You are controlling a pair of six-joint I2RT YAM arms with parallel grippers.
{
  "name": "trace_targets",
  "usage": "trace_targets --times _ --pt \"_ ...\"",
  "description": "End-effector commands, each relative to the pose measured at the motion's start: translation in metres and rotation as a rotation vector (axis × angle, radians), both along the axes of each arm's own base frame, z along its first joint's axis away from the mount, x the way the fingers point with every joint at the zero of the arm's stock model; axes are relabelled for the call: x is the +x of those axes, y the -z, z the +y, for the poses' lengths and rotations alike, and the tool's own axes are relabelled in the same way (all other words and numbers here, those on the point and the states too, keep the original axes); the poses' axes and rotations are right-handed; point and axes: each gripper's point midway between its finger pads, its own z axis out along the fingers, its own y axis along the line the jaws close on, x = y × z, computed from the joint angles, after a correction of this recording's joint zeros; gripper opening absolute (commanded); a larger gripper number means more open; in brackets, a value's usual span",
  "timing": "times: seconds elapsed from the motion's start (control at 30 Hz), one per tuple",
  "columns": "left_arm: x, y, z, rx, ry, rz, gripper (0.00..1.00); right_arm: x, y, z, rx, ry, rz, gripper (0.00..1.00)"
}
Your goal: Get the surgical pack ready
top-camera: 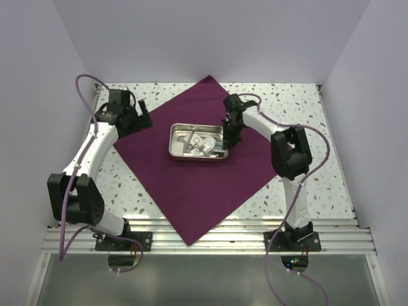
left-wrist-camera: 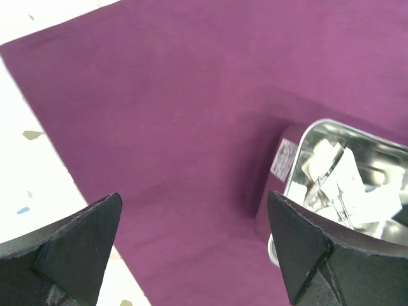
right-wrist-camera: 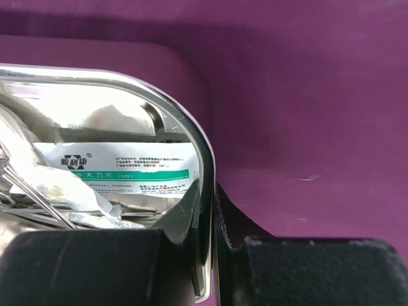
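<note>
Top view, clock faces read with the arm bases at 6.

- Surgical pack [top-camera: 191,191]: spread flat as a square maroon sheet, set on the diagonal. Its corners point to 12, 3, 6 and 9, so no side is longer than another. The 6 o'clock corner lies over the aluminium rail [top-camera: 331,239] at the table's near edge.
- Speckled tabletop [top-camera: 299,108] shows beyond all four edges of the sheet, widest toward 2 and 4.
- Steel tray [top-camera: 171,141]: sits mid-sheet, long axis 9–3.
- Right gripper [right-wrist-camera: 205,191]: clamped on the tray's rim at the 3 o'clock end, one finger inside the wall and one outside it over the cloth.
- White packet [right-wrist-camera: 121,169]: lies inside the tray beside that finger. It has a green band and black Chinese print with a small logo; the fine lines are too small to read.
- White sticker [left-wrist-camera: 284,159]: on the tray's outer wall at the 9 o'clock end; text illegible.
- Left gripper [left-wrist-camera: 194,197]: released, jaws spread wide, holding nothing, over the sheet near its 9 o'clock corner.
- The 12 o'clock corner reaches close to the back wall.
</note>
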Motion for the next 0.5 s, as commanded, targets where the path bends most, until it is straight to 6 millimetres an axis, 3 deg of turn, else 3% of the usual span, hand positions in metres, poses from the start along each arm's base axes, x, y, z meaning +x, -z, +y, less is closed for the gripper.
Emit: trace_targets --times 0.0,0.2,0.3,0.47 --pt "0.004 -0.004 0.022 0.112 -0.035 0.025 0.99 0.007 -0.019 0.018 0.040 0.046 -0.024 0.00" --pt "0.003 0.012 0.037 0.147 -0.110 0.096 0.99 -0.003 -0.012 0.021 -0.012 0.121 -0.007 0.00" --pt "-0.009 0.033 0.051 0.220 -0.159 0.227 0.99 -0.003 -0.006 0.022 -0.024 0.122 -0.012 0.00" --pt "-0.011 0.039 0.065 0.260 -0.186 0.250 0.99 -0.006 -0.003 0.032 -0.042 0.100 -0.015 0.00"
